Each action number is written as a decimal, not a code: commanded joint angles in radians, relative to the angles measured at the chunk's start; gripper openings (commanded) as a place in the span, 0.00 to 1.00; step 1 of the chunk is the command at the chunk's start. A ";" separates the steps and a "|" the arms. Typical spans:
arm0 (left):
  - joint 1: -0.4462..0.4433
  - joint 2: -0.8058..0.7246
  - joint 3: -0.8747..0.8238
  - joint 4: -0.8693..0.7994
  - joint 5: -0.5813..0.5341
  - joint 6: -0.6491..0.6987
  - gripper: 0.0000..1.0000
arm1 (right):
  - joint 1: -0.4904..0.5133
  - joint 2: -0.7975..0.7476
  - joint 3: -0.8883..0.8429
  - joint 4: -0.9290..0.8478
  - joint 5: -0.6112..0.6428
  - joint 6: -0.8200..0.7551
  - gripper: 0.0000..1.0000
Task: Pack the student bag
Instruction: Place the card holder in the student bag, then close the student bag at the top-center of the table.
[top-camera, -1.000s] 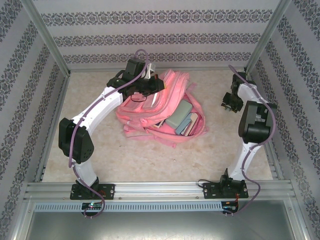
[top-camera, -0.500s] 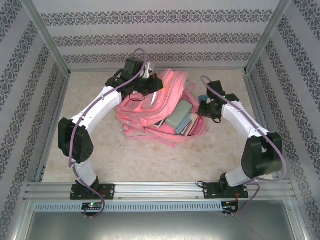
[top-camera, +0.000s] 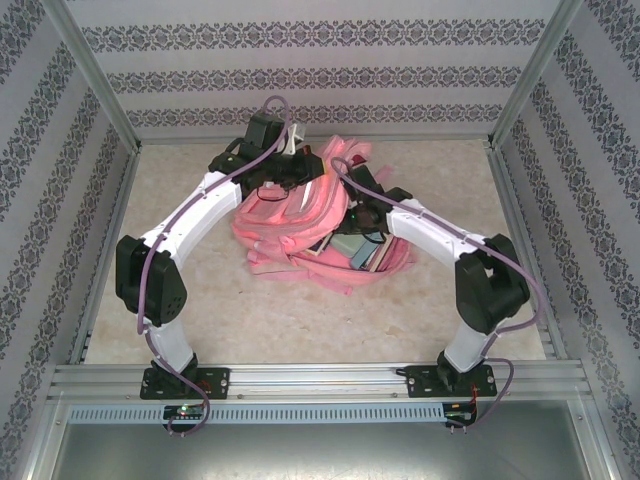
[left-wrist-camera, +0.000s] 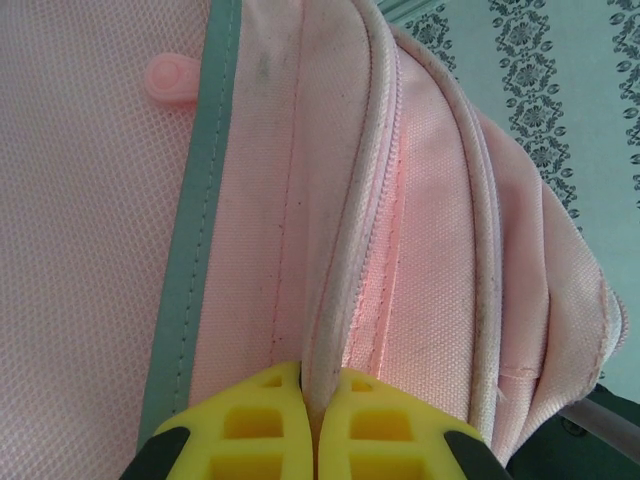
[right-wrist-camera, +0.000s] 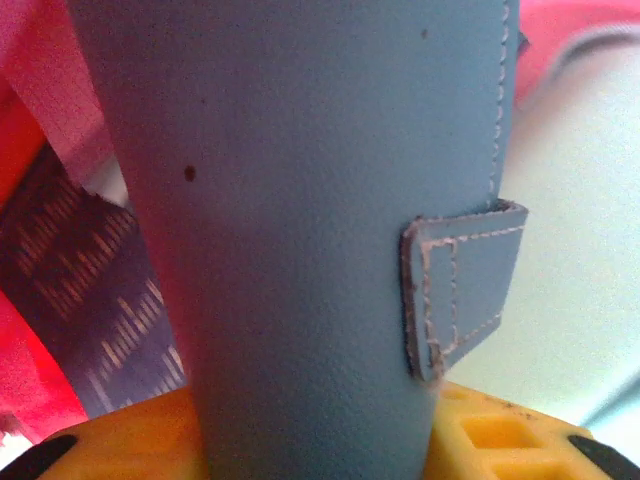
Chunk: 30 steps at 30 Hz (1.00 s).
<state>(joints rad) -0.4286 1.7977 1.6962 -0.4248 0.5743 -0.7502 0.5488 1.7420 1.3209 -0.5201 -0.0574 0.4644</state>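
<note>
Student bag (top-camera: 290, 215) is seen centre-far on table (top-camera: 200, 300). Piped rim (left-wrist-camera: 335, 260) is pinched in fully closed left gripper (left-wrist-camera: 312, 405); mouth best held taut. Blue case (right-wrist-camera: 300, 200) is clasped in half-spread right gripper (right-wrist-camera: 310, 425) over opening; to be lowered straight, released once seated.

Lab test cell; aluminium frame (top-camera: 320, 378), wallpapered panels (top-camera: 320, 60), marbled tabletop (top-camera: 200, 300).

**White arms, black joints, yellow fingers**

The left arm (top-camera: 195, 215) and right arm (top-camera: 425, 228) have curved white links between bulky black joints (top-camera: 150, 285). A greyish-purple cable (top-camera: 272, 103) trails along each. The bases (top-camera: 185, 381) are black. The left end effector (left-wrist-camera: 312, 390) and right end effector (right-wrist-camera: 320, 440) carry yellow fingers (left-wrist-camera: 260, 420) with square recesses.
</note>
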 joint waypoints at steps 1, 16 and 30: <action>0.020 -0.041 0.028 0.088 -0.008 -0.014 0.00 | 0.020 0.059 0.073 0.033 -0.061 0.011 0.57; 0.022 0.010 0.043 0.108 -0.014 -0.040 0.00 | -0.104 -0.202 -0.213 0.043 -0.005 0.047 0.77; -0.001 0.126 0.119 0.092 -0.047 -0.076 0.00 | -0.156 -0.298 -0.364 0.155 -0.071 0.119 0.47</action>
<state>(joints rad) -0.4263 1.8874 1.7611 -0.4068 0.5865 -0.8104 0.4011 1.4582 0.9787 -0.4187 -0.1104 0.5484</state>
